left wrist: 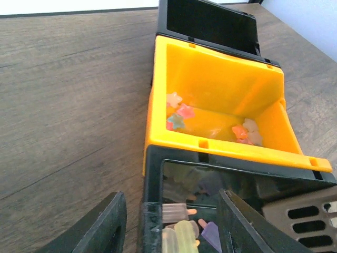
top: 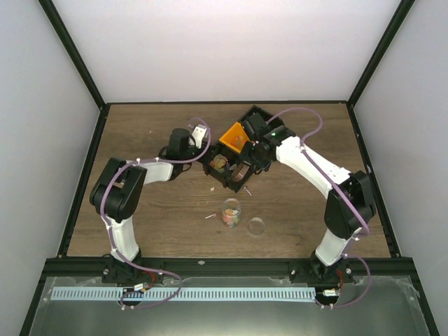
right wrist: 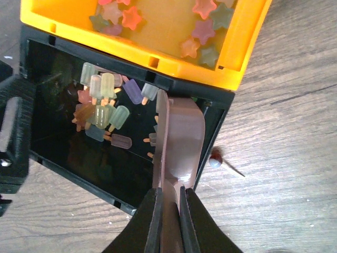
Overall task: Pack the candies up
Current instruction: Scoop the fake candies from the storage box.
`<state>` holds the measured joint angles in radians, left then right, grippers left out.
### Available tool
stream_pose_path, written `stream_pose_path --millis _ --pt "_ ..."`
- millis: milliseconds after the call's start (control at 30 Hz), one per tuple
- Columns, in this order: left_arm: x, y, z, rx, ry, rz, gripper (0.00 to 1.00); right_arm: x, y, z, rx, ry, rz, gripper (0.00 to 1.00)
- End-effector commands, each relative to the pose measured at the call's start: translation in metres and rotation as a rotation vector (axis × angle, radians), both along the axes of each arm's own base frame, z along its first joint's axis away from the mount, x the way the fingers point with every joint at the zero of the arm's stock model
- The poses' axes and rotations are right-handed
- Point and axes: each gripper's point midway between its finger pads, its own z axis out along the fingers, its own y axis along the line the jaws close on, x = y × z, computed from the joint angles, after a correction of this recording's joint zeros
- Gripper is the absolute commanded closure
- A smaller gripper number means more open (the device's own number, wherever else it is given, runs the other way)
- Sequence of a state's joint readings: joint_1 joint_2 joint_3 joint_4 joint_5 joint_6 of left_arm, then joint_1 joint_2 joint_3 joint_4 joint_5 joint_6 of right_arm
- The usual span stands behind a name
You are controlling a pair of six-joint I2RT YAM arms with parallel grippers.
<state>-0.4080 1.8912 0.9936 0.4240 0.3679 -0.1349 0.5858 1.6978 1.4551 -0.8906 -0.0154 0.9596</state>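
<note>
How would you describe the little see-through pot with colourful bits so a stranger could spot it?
On the wooden table, look in front of the black and orange bins, towards the near edge. The small clear cup stands there, holding mixed-colour candies; the clear round lid beside it lies flat and empty.

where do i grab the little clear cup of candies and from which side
Probably its round side wall, jaws level, coming from the robot's left. The clear cup stands upright and open with candies inside, so a side grip keeps it level, and the clear lid lies close on its right.
</note>
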Motion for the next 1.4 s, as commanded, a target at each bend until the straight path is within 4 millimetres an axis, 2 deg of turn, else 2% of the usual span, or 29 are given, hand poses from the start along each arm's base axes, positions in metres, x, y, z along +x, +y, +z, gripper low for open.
stream_pose_path --millis 0,100,167,467,767,967,1067,1233,1367 --pt "0.010 0.007 0.023 0.002 -0.067 0.001 0.52 0.000 -0.006 0.003 -0.046 0.017 -0.002 0.99" --pt "0.013 0.013 0.021 0.023 -0.067 0.001 0.55 0.003 -0.007 0.006 -0.067 0.015 -0.001 0.99" --pt "0.013 0.013 0.014 0.044 -0.058 -0.017 0.56 0.004 -0.009 0.001 -0.099 0.039 0.005 0.99" --pt "0.004 -0.003 -0.007 0.027 0.001 -0.145 0.57 0.004 -0.012 -0.045 -0.196 0.137 0.029 0.99" --pt "0.002 -0.007 -0.025 0.016 0.054 -0.166 0.57 0.005 0.004 -0.082 -0.104 0.118 0.091 0.99" --pt "0.001 -0.008 -0.032 0.009 0.078 -0.169 0.61 0.004 0.003 -0.111 -0.067 0.141 0.086 0.99" --pt "0.000 -0.006 -0.032 0.012 0.079 -0.160 0.64 0.004 -0.002 -0.104 -0.078 0.143 0.064 0.99" --pt "0.004 -0.005 -0.036 0.039 0.075 -0.160 0.80 0.010 -0.013 -0.067 -0.072 0.069 0.035 0.99" --pt "0.005 -0.006 -0.041 0.052 0.083 -0.168 0.81 0.011 -0.020 -0.053 -0.068 0.060 0.019 0.99"
